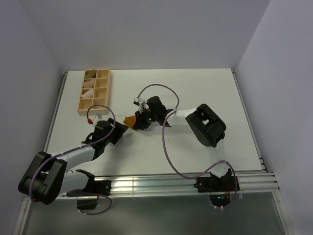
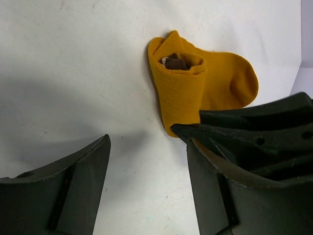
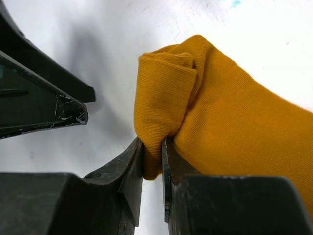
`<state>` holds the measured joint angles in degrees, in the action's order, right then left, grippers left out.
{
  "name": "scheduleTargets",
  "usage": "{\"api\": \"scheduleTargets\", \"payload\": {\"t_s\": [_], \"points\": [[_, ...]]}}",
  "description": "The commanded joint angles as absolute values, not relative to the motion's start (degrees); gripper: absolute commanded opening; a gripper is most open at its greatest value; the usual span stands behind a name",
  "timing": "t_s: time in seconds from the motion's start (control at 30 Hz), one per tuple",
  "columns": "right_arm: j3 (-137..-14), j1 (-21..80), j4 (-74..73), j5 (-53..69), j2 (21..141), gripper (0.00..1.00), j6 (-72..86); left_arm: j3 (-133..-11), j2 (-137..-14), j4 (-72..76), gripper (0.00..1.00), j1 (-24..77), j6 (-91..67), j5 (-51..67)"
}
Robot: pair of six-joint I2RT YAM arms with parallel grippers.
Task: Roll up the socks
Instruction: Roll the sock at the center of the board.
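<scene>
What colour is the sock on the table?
The sock is mustard orange, clearest in the left wrist view.

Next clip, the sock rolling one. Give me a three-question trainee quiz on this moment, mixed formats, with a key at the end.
1. True or false: the left tool stands open with nothing between its fingers.
2. What does the right tool pinch? A: the rolled end of the mustard-orange fabric sock. B: the sock's flat toe. C: a pale bundle.
3. Fill in: the wooden compartment tray sits at the white table's far ___ corner.
Key: 1 true; 2 A; 3 left.
</scene>
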<state>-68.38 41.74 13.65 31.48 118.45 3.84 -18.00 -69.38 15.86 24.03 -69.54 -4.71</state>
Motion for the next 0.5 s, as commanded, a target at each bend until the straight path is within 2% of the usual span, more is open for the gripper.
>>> {"api": "scheduleTargets", "payload": {"t_s": [0.0, 0.2, 0.47], "points": [[-67.5, 40.3, 9.0, 41.4, 123.2, 0.00, 11.8, -18.2, -70.9, 20.9, 0.69, 23.8, -67.4, -3.8], [-65.6, 38.0, 16.1, 48.0, 124.5, 0.00, 21.7, -20.7, -76.1, 24.1, 0.67, 23.8, -66.1, -2.6], [-67.9, 37.3, 14.4, 50.7, 127.5, 0.00, 25.0, -23.5, -83.4, 27.7, 0.63, 23.8, -66.1, -1.1]]}}
